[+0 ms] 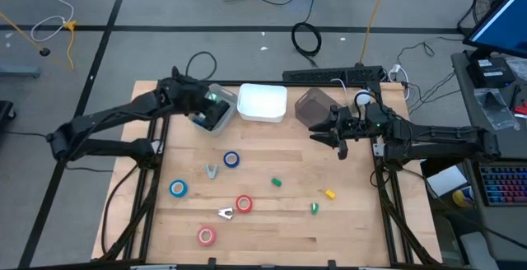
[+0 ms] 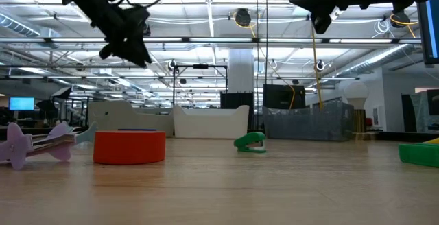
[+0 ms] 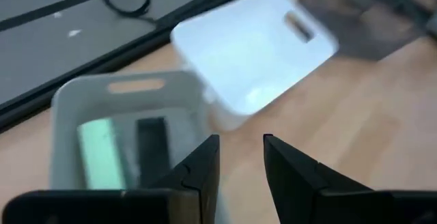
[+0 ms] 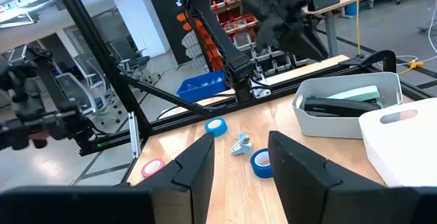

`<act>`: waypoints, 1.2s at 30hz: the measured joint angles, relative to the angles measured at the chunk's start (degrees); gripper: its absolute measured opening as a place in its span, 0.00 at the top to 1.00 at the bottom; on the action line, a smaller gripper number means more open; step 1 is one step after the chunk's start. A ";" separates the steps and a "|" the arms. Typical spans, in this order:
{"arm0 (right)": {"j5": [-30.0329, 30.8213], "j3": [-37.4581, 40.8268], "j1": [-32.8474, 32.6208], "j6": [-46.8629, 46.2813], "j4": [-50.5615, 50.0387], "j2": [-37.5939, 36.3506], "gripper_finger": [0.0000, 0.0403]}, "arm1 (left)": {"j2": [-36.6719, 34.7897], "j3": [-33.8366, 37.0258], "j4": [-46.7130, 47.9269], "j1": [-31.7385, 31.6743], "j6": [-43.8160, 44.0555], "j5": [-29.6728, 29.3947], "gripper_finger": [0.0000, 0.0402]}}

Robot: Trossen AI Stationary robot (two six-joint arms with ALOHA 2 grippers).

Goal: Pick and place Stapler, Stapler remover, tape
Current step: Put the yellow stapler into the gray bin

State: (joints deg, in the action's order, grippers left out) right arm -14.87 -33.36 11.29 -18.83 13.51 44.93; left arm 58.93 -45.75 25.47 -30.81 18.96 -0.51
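Note:
Two blue tape rolls [image 1: 231, 160] [image 1: 178, 188] and two red ones [image 1: 244, 203] [image 1: 206, 235] lie flat on the wooden table. A grey staple remover [image 1: 212, 170] and a pale one [image 1: 226, 213] lie among them. A green stapler [image 3: 101, 154] and a black stapler [image 3: 151, 149] lie inside the grey bin [image 1: 210, 118]. My left gripper [image 3: 240, 157] hovers open and empty above that bin's edge nearest the white bin. My right gripper [image 1: 316, 132] hangs open and empty in the air beside the dark bin [image 1: 313, 105], fingers [image 4: 194, 162] pointing toward the table's left.
A white bin [image 1: 262, 103] stands between the grey and dark bins along the far edge. Small green bits [image 1: 277, 183] [image 1: 314, 208] and a yellow bit [image 1: 329, 193] lie right of the tapes. The near right part of the table is bare wood.

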 joint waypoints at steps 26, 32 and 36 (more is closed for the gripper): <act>-1.75 -0.01 -0.02 2.64 -4.88 -1.16 0.68 | -0.81 1.29 -19.64 28.24 5.81 -0.82 0.71; -1.72 -0.02 -0.02 2.23 -16.26 -3.71 0.68 | -0.85 7.89 -29.66 30.37 8.40 -2.56 0.71; -1.86 -0.02 -0.02 -0.24 -19.52 -4.85 0.68 | -1.45 14.24 -38.17 31.46 10.61 -2.54 0.71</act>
State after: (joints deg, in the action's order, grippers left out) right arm -16.73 -33.39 11.27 -19.07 -6.00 40.08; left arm 57.48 -31.51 -12.69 0.66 29.56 -3.05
